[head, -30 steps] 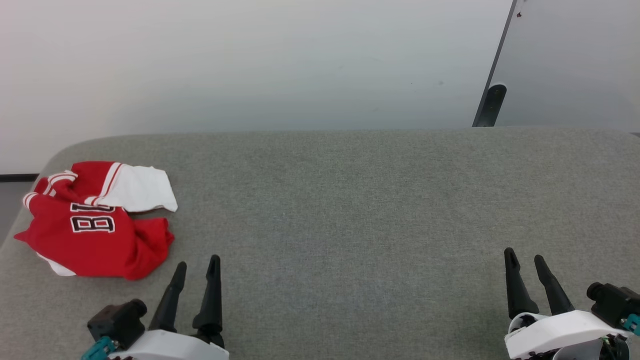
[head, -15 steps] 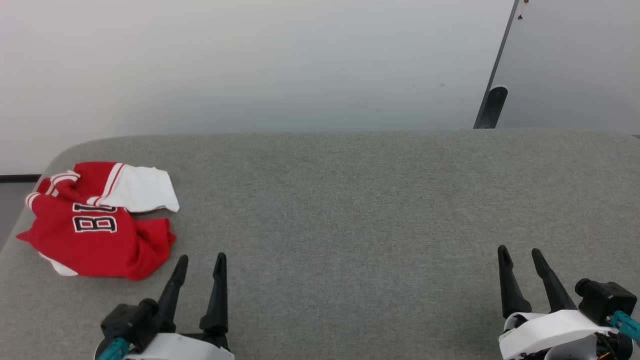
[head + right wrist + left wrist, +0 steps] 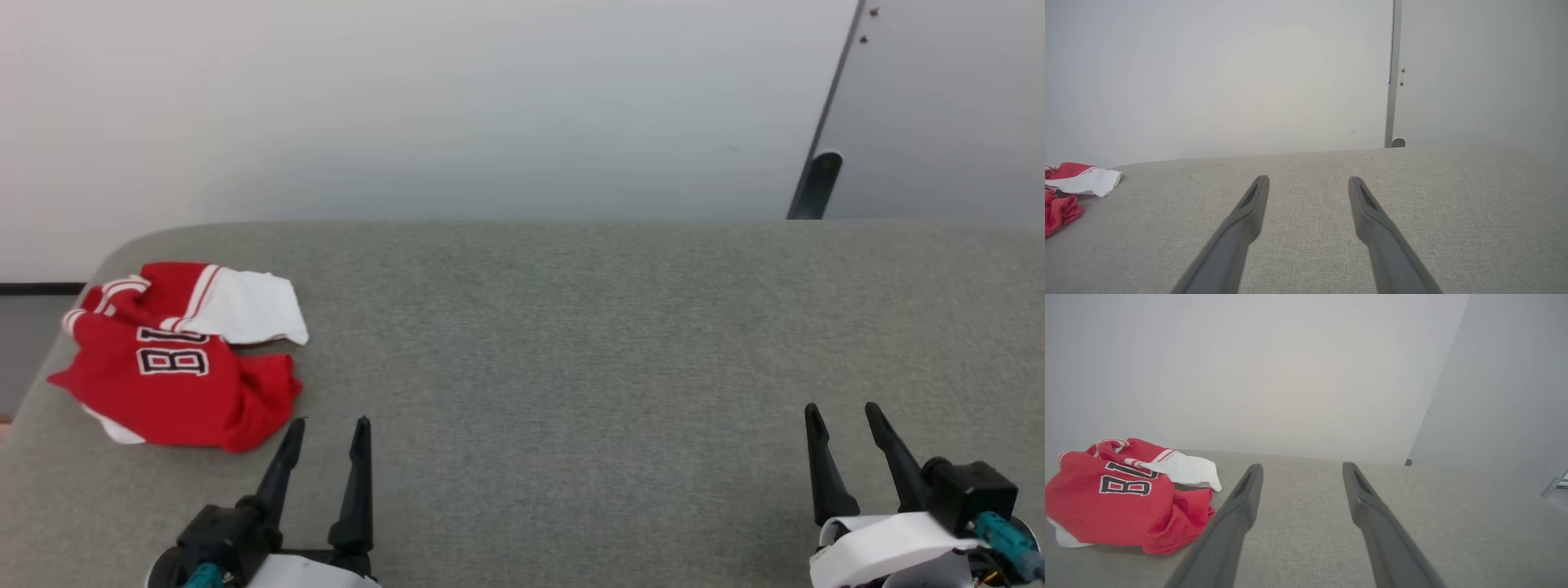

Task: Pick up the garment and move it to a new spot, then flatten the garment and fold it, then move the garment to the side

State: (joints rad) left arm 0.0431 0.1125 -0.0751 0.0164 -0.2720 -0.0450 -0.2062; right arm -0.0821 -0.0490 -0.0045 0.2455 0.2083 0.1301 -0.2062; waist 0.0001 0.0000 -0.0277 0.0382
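- The garment (image 3: 175,367) lies on the table (image 3: 571,327), at its left end.
- The left tool (image 3: 330,421) is at the near edge, just right of the garment and not touching it.
- The right tool (image 3: 841,406) is at the near right, well apart from both.
- A wall (image 3: 408,106) stands behind the table.

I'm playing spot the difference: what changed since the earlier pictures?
Mostly the camera turned, so everything slid right. The right gripper edged slightly left. Nothing was grabbed: the garment lies crumpled as before, and the left gripper stays open beside it.
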